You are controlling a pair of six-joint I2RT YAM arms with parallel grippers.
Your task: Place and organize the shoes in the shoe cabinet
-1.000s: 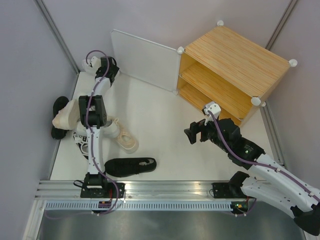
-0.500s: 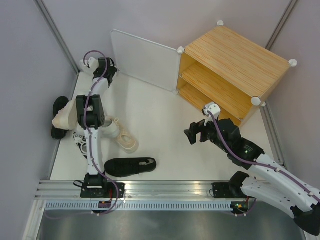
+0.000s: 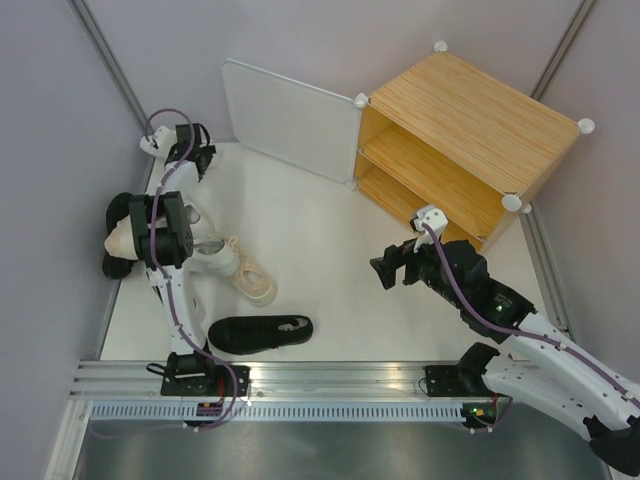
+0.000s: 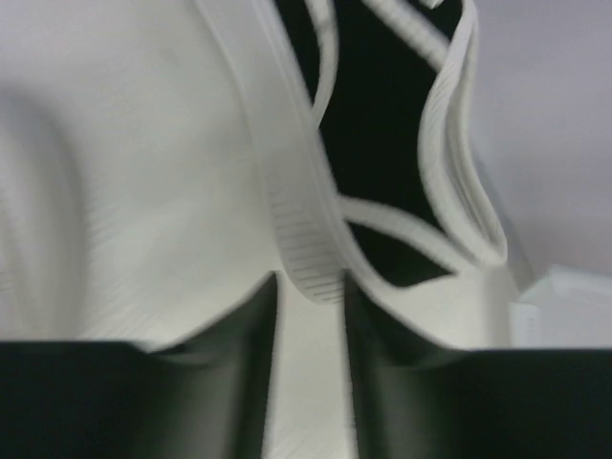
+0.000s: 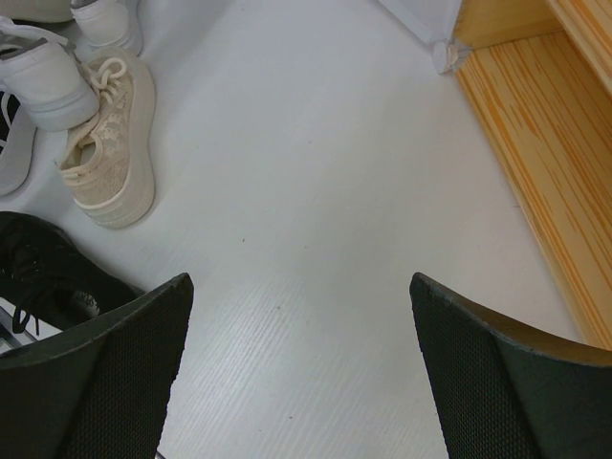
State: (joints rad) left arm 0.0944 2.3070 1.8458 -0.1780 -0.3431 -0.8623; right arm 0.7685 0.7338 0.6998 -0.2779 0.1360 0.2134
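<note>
In the left wrist view my left gripper [image 4: 311, 284] pinches the ribbed white sole edge of a black shoe with white stripes [image 4: 143, 191], one dark finger on each side of its wall. From above, that gripper [image 3: 185, 150] is low in the far left corner and hides this shoe. Other shoes lie along the left: a beige one [image 3: 255, 282], a white one [image 3: 215, 258], a black one [image 3: 262, 332] and another black one [image 3: 122, 208]. The shoe cabinet [image 3: 470, 115] stands at the back right with its white door [image 3: 290, 120] swung open. My right gripper [image 3: 386, 270] hovers open over bare floor in front of it.
The right wrist view shows the beige shoe [image 5: 107, 158], a white shoe [image 5: 43, 76], a black shoe [image 5: 48, 273] and the cabinet's wooden floor [image 5: 545, 153]. Grey walls close the left side and back. A metal rail [image 3: 300, 380] runs along the near edge.
My left arm has swung left into the far left corner, and its jaws have narrowed onto the striped shoe's sole edge. The right arm has barely moved.
</note>
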